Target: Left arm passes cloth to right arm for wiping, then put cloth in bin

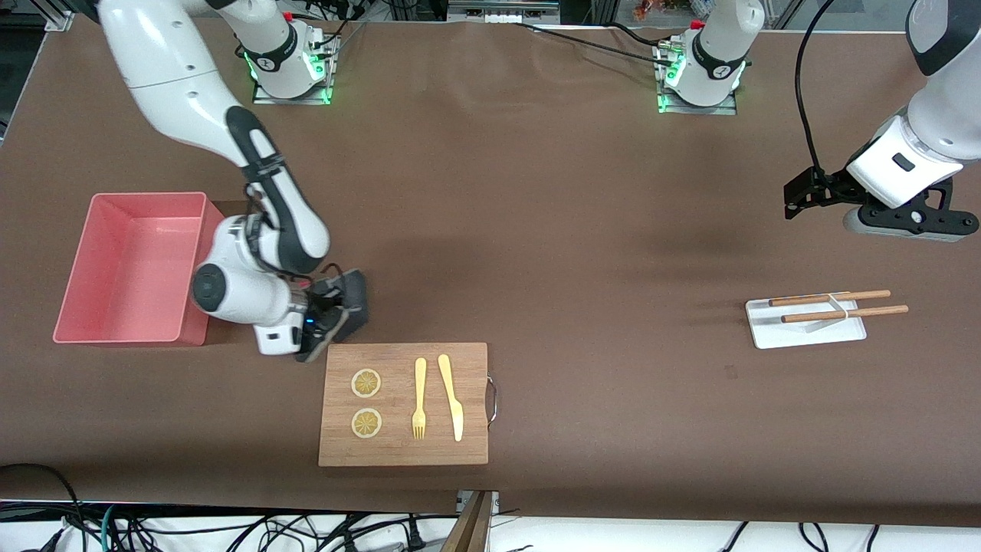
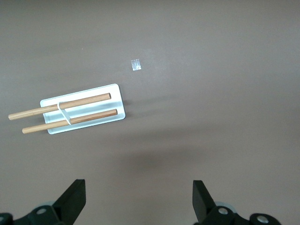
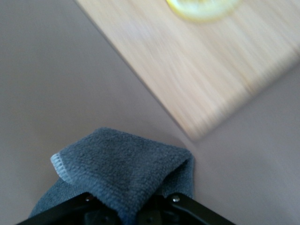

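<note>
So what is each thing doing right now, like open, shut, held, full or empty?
Right hand: shut on the cloth, low at the table beside the cutting board's corner.
Cloth: held, folded, pressed on the table.
Bin: upright, empty.
Left hand: open, empty, waiting in the air above the white tray.
White tray: flat, holding two wooden sticks.
Cutting board: flat, carrying two lemon slices, a fork and a knife.
</note>
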You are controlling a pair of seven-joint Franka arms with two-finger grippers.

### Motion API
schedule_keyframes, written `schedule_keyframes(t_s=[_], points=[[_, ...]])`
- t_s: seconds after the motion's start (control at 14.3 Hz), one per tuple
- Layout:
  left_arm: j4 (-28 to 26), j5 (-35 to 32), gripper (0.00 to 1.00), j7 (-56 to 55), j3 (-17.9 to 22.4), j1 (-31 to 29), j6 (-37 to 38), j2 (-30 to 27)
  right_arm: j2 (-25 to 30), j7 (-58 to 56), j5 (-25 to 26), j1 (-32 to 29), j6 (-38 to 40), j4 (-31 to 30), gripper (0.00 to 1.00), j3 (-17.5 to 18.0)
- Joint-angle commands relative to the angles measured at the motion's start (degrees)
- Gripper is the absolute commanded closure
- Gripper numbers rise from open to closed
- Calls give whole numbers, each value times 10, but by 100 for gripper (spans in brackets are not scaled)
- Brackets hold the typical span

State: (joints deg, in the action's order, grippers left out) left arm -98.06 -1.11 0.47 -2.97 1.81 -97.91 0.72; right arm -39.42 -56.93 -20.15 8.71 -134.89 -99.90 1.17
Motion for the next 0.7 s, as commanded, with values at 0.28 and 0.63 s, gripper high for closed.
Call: schedule_keyframes(t_s=[0.28, 0.63], points=[[-3, 10, 0, 3, 3, 2, 4, -4, 50, -90, 34, -71, 30, -83, 100, 5], [-4, 10, 0, 4, 4, 2, 5, -4, 31, 71, 25, 42, 12, -49, 100, 2]])
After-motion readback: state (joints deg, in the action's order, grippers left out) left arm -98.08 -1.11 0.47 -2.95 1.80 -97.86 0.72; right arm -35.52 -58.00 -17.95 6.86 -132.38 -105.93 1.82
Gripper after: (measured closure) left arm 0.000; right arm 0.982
